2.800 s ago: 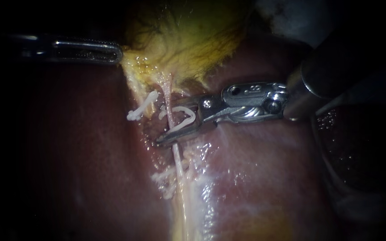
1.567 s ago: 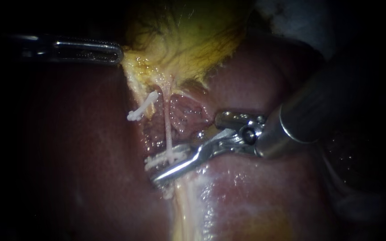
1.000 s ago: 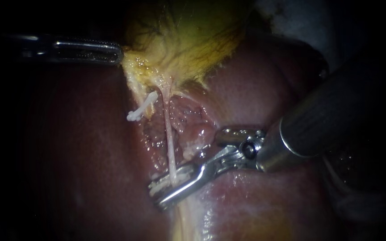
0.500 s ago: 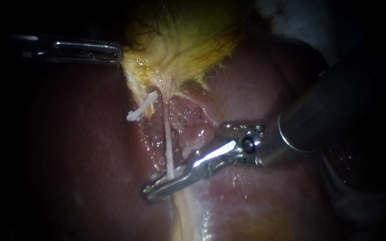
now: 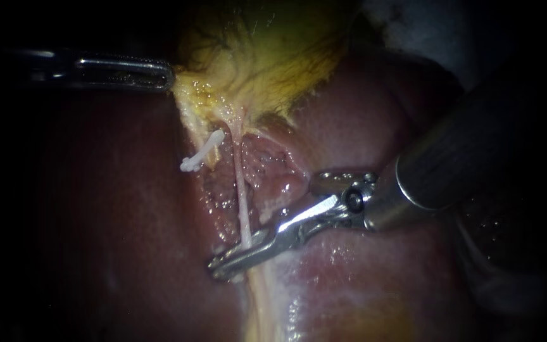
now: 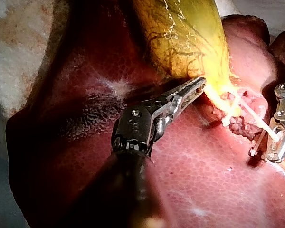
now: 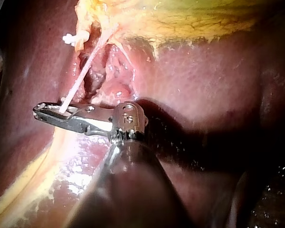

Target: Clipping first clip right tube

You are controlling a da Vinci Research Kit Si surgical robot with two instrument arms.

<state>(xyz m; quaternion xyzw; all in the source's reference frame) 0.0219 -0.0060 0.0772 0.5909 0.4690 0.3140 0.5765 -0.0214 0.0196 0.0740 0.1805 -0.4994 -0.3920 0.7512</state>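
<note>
**Right tool** point(image 5: 223, 266): the jawed tip of my right instrument, whose shaft point(image 5: 463, 158) comes in from the right.
- State: the jaws are closed across the right tube point(image 5: 240, 196), one on each side, with no gap showing between them. They grip it at its lower end, where it meets the pale strip running down the liver point(image 5: 109, 209).
- The first clip is hidden by the metal, so I cannot tell whether it has latched.

**Right tube**: thin, pale and straight. It runs from the yellow tissue below the gallbladder point(image 5: 267, 69) down into my jaws. Its whole visible length is bare.

**White clip** point(image 5: 201, 152): sits beside the tube's upper part, on the side toward my left tool. It looks fixed to a neighbouring strand and does not touch the right tube.

**Left tool** point(image 5: 166, 75): the jaws lie together and pinch the gallbladder's edge, which tents to a point at the tip. It is well apart from the right tool.

**Progress (my judgement)**
- Done: the site is chosen and the jaws are closed over it.
- Left: open the jaws, back off the liver, and check that a clip sits square across the tube.
- I would not count the step as finished until that clip shows.
</note>
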